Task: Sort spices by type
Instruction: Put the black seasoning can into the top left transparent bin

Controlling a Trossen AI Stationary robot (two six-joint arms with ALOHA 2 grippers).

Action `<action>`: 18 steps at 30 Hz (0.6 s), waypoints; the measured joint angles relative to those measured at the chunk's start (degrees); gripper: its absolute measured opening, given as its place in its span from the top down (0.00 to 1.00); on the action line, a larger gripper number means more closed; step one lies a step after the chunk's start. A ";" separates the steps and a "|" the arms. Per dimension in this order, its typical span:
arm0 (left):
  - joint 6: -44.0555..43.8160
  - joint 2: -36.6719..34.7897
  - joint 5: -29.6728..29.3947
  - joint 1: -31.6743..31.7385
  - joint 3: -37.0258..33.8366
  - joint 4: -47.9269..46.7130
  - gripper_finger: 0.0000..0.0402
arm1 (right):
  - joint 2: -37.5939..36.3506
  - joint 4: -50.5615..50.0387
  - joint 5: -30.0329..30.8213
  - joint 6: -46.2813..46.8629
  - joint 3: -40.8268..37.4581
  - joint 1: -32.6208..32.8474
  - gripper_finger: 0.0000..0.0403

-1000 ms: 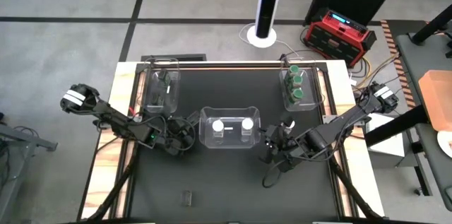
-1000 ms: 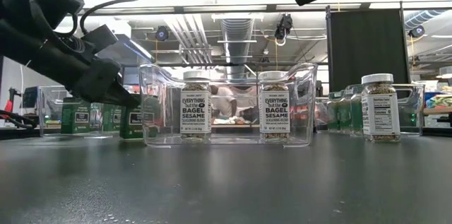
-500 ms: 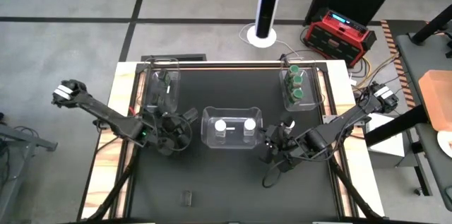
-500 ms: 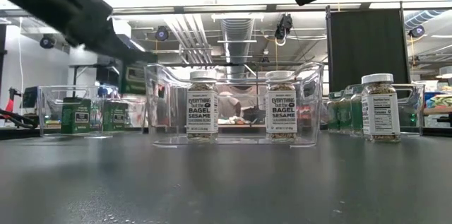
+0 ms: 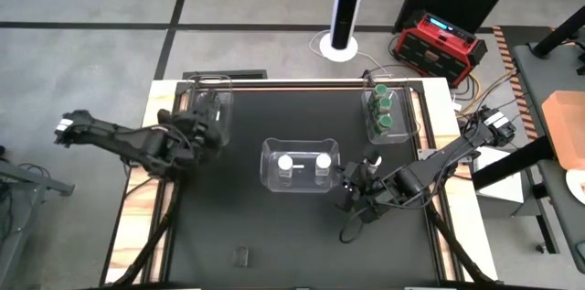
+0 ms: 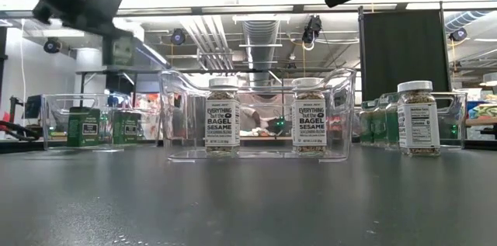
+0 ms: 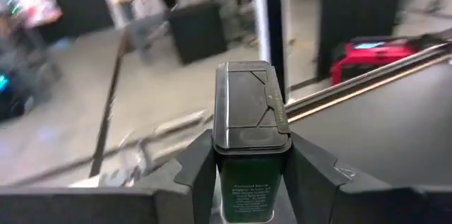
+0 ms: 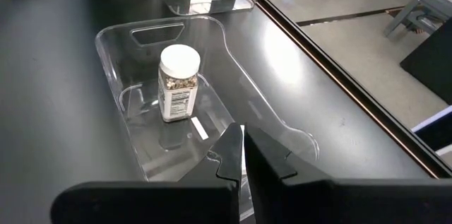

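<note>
My left gripper is shut on a green spice tin with a dark lid and holds it high over the far-left clear bin. That bin has green tins standing in it. Two white-lidded spice jars stand in the centre bin. My right gripper is shut, raised near that bin's right end. One more white-lidded jar stands on the table beside the right arm. My left gripper pinches the tin's two opposite side walls just below the lid, one finger on each side. The fingers lie about level, pointing toward the far edge. The tin is upright and lifted clear, above the left bin's rim. My right gripper's shut fingertips are above the centre bin's rim, clear of its end wall.
A far-right clear bin holds green-lidded jars. A small dark object lies near the front edge. The dark mat's near half is open. Wooden table borders run along both sides.
My left gripper has risen from beside the centre bin's left end and gone toward the far-left bin, carrying the green tin up clear of the table. The centre bin, with its two jars, has slid slightly toward the table's right.
</note>
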 joint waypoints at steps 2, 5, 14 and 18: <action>-0.09 -1.66 2.50 3.66 -2.15 1.32 0.69 | 0.00 0.02 0.00 -0.07 -0.04 0.00 0.98; 2.91 -3.10 7.74 7.47 -4.65 3.80 0.69 | 0.00 0.02 0.00 -0.48 -0.08 0.00 0.98; 18.33 -4.66 12.08 15.12 2.23 4.63 0.69 | 0.00 0.06 0.02 -1.60 -0.12 -0.02 0.98; 22.63 -5.09 13.99 19.35 4.28 4.75 0.69 | 0.00 0.06 0.04 -1.89 -0.13 -0.12 0.98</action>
